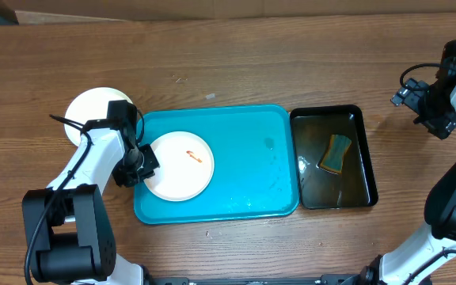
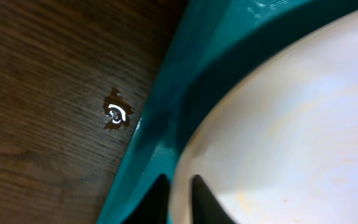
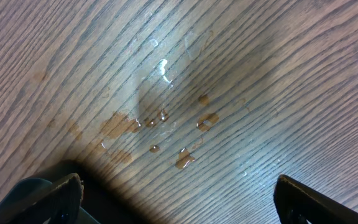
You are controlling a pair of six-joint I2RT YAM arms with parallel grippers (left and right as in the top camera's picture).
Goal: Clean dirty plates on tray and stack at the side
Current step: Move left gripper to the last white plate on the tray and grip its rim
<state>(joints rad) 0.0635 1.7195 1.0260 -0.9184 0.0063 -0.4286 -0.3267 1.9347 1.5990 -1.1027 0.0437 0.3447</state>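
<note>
My left claw [image 1: 142, 162] is pinched on the rim of the smeared white plate [image 1: 182, 170] at the tray's [image 1: 252, 158] left edge. I should lift it level and clear the tray's lip before wiping. My right claw [image 3: 179, 196] hangs wide apart over the wet table [image 3: 229, 74].

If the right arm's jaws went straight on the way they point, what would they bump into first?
Probably the brown wooden table: the right gripper, jaws wide open, faces a wet patch of small water drops on it, with nothing in between. How far off is unclear.
</note>
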